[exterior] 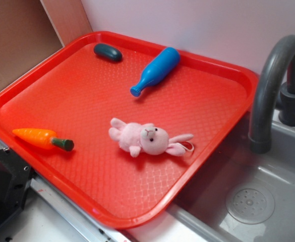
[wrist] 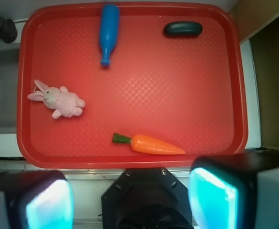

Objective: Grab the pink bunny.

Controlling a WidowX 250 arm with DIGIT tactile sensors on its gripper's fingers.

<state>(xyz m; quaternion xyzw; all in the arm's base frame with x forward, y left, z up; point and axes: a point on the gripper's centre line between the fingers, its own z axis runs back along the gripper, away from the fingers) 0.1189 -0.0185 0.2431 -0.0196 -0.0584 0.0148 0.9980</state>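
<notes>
Lighting's pretty soft and even in both views, bright enough that the red tray (exterior: 31, 96) looks almost oversaturated, with a pale sheen across its textured middle in the wrist view. Shadows are short and mushy, hugging the blue bottle (exterior: 156, 69) and the carrot (exterior: 41, 138) toward about 6 o'clock in the exterior view. The exterior shot is a bit grainy, and in the wrist view the gripper (wrist: 129, 200) pads (wrist: 211, 198) at 6 o'clock are a blurry cyan glow.

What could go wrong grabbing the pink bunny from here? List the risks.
1. The pink bunny lies near the red tray edge beside the sink; a nudge could push it against the rim.
2. Soft and low-lying, it may slip from the fingers.
3. A pinch on its thin ears or white loop may not hold.
</notes>
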